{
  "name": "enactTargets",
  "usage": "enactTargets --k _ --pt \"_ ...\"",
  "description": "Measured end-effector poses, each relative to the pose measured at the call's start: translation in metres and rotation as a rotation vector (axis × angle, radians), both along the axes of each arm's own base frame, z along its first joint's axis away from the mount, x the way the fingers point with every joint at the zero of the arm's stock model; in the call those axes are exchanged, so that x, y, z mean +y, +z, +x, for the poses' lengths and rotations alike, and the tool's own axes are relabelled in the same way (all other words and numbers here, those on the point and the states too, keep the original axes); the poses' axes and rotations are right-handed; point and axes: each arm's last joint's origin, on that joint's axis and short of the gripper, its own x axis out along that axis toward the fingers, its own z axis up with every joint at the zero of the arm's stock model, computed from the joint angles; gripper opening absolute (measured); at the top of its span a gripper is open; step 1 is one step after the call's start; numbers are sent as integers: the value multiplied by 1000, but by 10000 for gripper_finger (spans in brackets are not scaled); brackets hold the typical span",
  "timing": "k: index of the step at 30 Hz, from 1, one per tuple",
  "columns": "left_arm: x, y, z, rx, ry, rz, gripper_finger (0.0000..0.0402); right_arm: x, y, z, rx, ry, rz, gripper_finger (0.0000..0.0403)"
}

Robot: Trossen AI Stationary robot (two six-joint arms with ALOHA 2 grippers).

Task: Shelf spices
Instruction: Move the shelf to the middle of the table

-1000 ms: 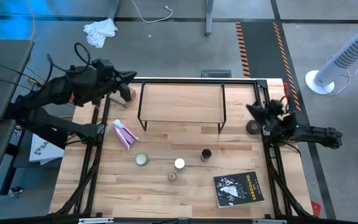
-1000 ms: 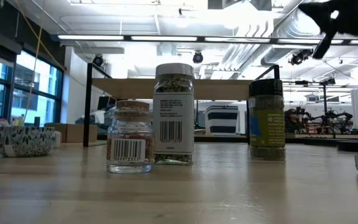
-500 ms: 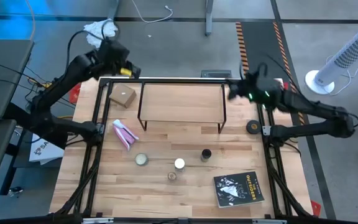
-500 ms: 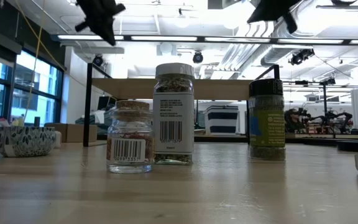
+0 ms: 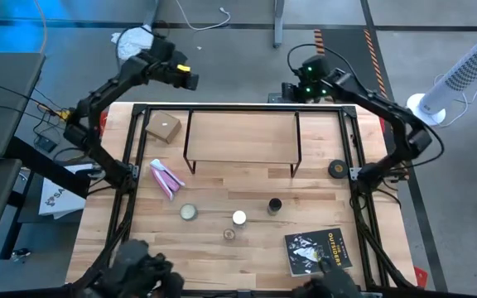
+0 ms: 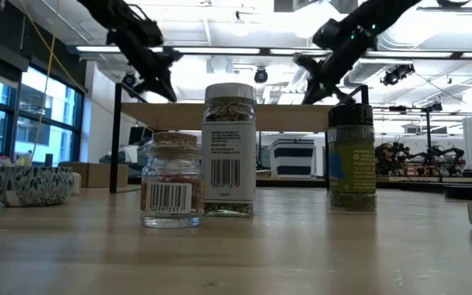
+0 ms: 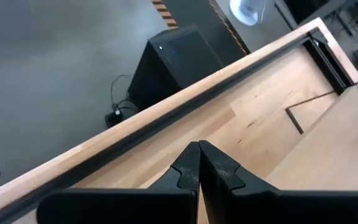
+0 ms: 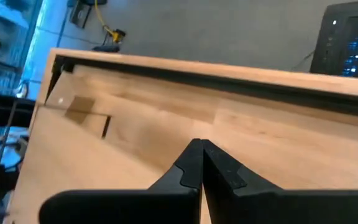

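Three spice jars stand upright on their bases on the wooden table: a white-capped jar [image 5: 238, 218] [image 6: 229, 149], a dark jar [image 5: 275, 204] [image 6: 351, 156] and a small clear jar [image 5: 229, 234] [image 6: 170, 190]. The shelf [image 5: 243, 136], a light wood top on thin black legs, stands behind them. My left gripper [image 5: 182, 77] [image 7: 197, 148] is shut and holds nothing, high over the table's far edge, behind the shelf's left end. My right gripper [image 5: 293, 88] [image 8: 201, 145] is also shut on nothing, high over the far edge behind the shelf's right end.
A pale round tin [image 5: 188, 213] sits left of the jars, and a pink packet [image 5: 166, 178] beyond it. A small box [image 5: 163, 127] lies at the far left, a black disc [image 5: 336, 169] at the right, and a dark book [image 5: 317, 250] at the near right.
Both arms have swung out over the far edge of the table. My left gripper has gone from the far left corner farther back and a little rightward. My right gripper has come down from over the table's right edge and gone back and leftward, tipping downward. The jars stand unmoved.
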Motion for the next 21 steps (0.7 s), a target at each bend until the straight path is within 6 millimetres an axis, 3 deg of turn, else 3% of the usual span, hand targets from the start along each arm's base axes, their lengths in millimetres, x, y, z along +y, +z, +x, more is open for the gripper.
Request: enactTargets --k 10,15,21 --pt "25 -50 30 9 7 -97 0 -31 -29 -13 95 -58 40 0" --pt "23 -66 41 67 -22 -122 0 -37 -46 -11 138 -10 84 0" --pt "12 -68 52 133 -56 -85 0 -32 -61 -2 176 62 103 0"
